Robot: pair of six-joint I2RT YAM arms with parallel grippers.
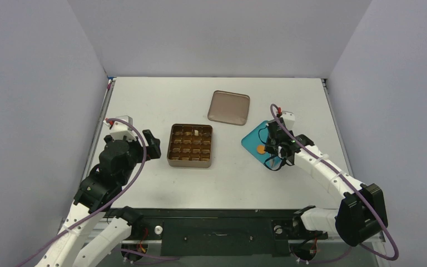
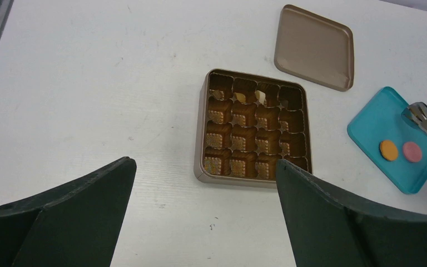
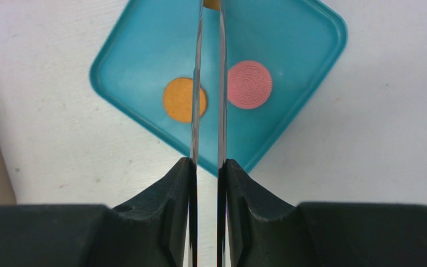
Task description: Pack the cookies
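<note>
Hovering for a pick over the teal square plate [image 3: 300,39], your right gripper [image 3: 209,22] shows narrow jaws, hold unclear; next, pinch the orange round cookie [image 3: 178,100].

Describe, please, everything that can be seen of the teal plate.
The teal plate is square with rounded corners and a low raised rim, seemingly smooth plastic. It lies flat on the white table, turned cornerwise, right of the open tin. An orange cookie and a pink cookie rest on it, apart. The right end effector hangs over it; contact cannot be told.
</note>
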